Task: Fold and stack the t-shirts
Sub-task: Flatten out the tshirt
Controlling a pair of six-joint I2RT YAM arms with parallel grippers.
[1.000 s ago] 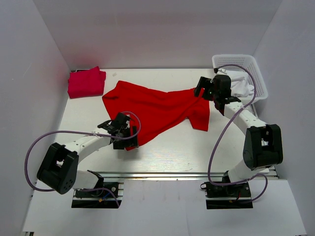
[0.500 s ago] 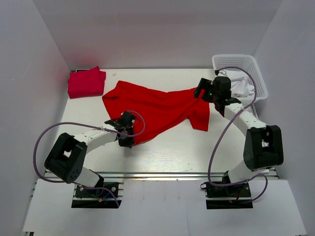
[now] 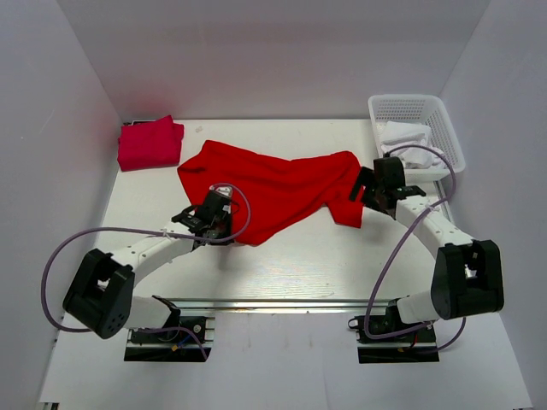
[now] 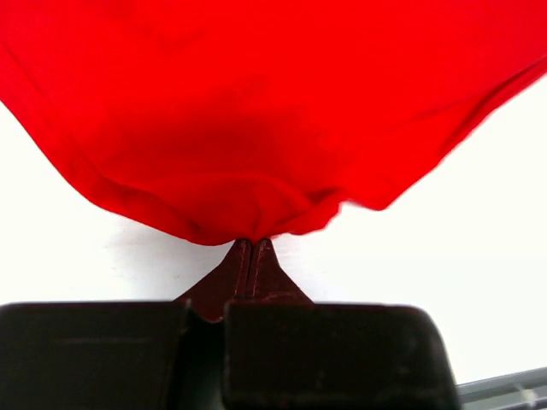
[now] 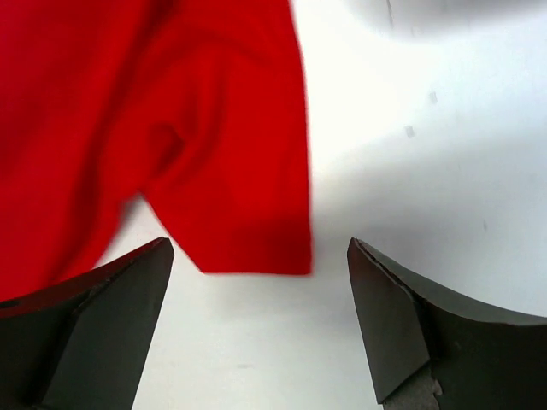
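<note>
Left gripper: clenched on the near edge of the bright red t-shirt, with cloth bunched to a point right at the closed tips. Right gripper: released, jaws wide apart, holding nothing, poised just over the shirt's right-hand corner, near the white basket. Judged the task at roughly its midpoint, no further. Counted one piece as done: the pinkish crimson t-shirt, lying as a compact folded bundle in the far left corner of the surface, well apart from both arms. Counted the red one as barely begun: spread across the middle of the surface, slanting from far left toward the right, not squared up, no clean fold to be seen. Left to do, by this reading: flatten it, fold it, carry it over onto the crimson bundle. Looked plain, soft and thin, with no print; rumpled, with creases running along its length and a doubled-over flap at the right end. Saw some white cloth in the basket; could not tell what kind.
</note>
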